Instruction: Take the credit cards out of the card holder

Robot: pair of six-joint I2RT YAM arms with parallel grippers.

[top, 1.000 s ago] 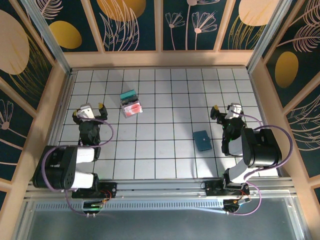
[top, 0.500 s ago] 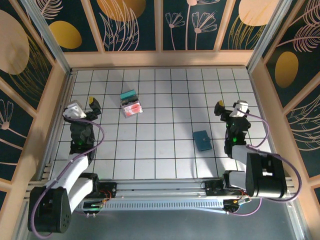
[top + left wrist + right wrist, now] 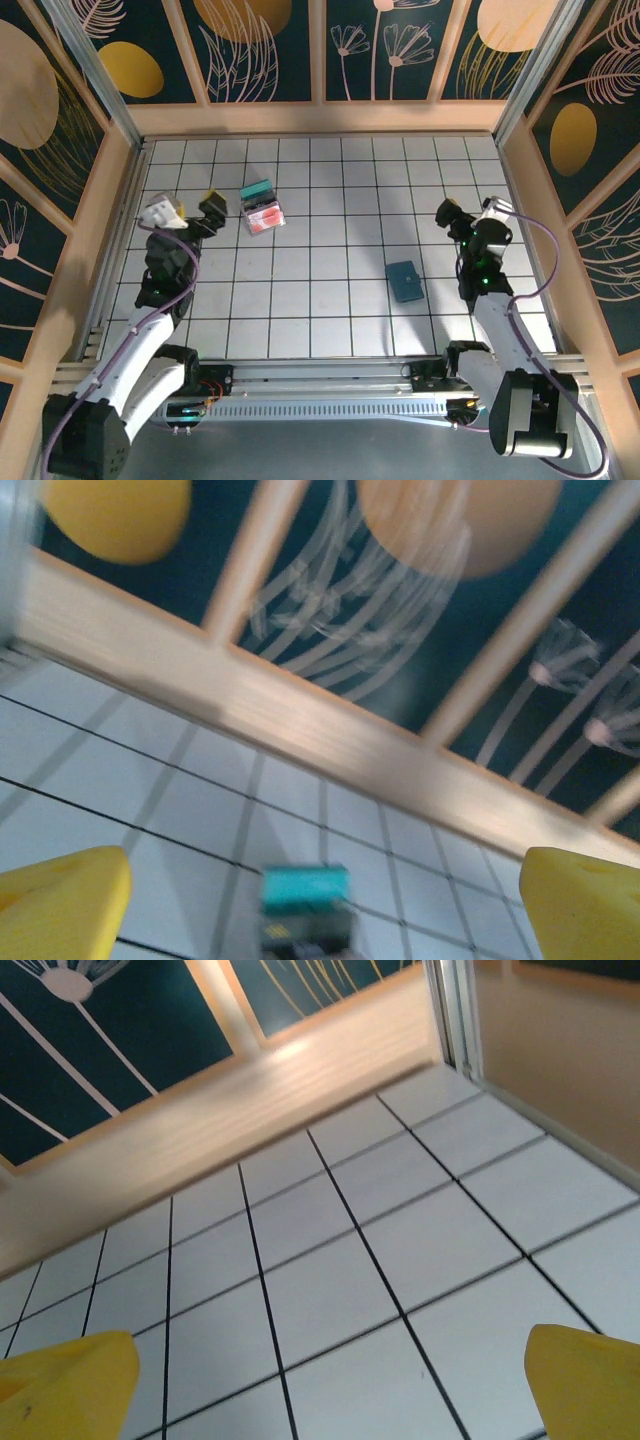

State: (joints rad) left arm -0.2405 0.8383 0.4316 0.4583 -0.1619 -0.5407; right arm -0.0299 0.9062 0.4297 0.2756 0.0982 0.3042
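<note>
Yellow fingertips (image 3: 60, 900) of the left gripper (image 3: 187, 208) stand spread wide with nothing between them; the gripper is released and raised above the white tiled table (image 3: 330, 310). Just ahead of it and slightly to its right lies the card holder (image 3: 262, 210), flat on the tiles and apart from the fingers. A red-pink card (image 3: 266, 218) shows at the end nearer the gripper and a teal card (image 3: 257, 189) at the far end. In the left wrist view the teal card (image 3: 305, 886) sits ahead, between the two fingertips. Beyond it runs the wooden rail (image 3: 330, 740) at the foot of the patterned back wall.

The right gripper (image 3: 470, 213) is likewise released and holds nothing, its yellow fingertips (image 3: 65, 1380) wide over bare tiles. A dark teal rectangle (image 3: 404, 281) lies behind it and to its left, untouched; whether this is a card I cannot tell.
</note>
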